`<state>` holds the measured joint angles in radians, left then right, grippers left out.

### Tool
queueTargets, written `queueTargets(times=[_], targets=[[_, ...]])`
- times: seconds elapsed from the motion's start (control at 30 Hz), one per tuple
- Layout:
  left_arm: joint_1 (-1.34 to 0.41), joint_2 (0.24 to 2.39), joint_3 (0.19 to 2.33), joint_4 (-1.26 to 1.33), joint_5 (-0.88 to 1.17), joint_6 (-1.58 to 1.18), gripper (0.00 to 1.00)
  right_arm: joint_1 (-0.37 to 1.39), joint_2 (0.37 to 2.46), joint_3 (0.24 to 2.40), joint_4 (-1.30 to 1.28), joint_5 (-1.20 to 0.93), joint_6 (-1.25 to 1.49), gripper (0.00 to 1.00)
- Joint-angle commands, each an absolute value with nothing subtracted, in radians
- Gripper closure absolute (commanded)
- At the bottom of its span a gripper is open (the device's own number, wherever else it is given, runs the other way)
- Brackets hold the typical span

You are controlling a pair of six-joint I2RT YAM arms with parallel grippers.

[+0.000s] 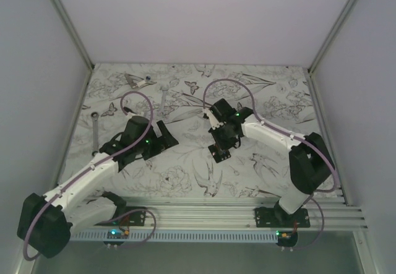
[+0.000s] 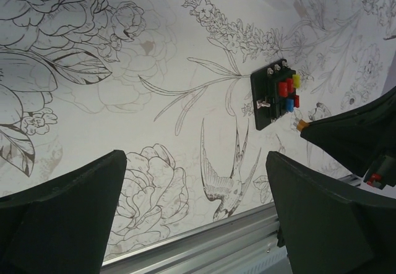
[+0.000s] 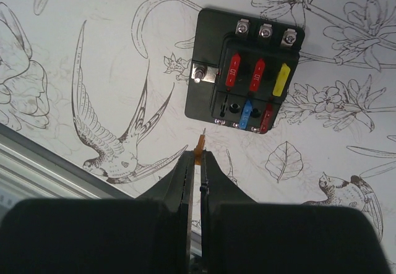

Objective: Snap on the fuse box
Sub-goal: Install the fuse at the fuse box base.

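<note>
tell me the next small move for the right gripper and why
Probably ease the right gripper forward to line the orange fuse up with the empty slot beside the blue fuse. The gripper is shut on that fuse just short of the fuse box, and that slot looks like the only bare one in the box.

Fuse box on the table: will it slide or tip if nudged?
Probably slides: the fuse box seems to lie loose on the flat printed table cover, nothing visibly clamping it. Unlikely to tip, being low and flat. Looks like stiff moulded plastic, so it shouldn't flex.
</note>
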<state>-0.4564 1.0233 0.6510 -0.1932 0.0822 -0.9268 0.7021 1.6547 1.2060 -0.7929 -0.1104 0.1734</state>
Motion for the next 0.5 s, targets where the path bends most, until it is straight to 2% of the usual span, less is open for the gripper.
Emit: queueTargets(times=[0.0, 0.47], targets=[[-0.429, 1.038, 0.636, -0.225, 0.132, -0.878, 0.00, 0.696, 1.708, 1.258, -0.860, -0.102, 0.145, 1.00], [-0.417, 1.061, 0.640, -0.225, 0.143, -0.868, 0.00, 0.695, 1.813, 1.321, -0.876, -0.054, 0.147, 1.00]])
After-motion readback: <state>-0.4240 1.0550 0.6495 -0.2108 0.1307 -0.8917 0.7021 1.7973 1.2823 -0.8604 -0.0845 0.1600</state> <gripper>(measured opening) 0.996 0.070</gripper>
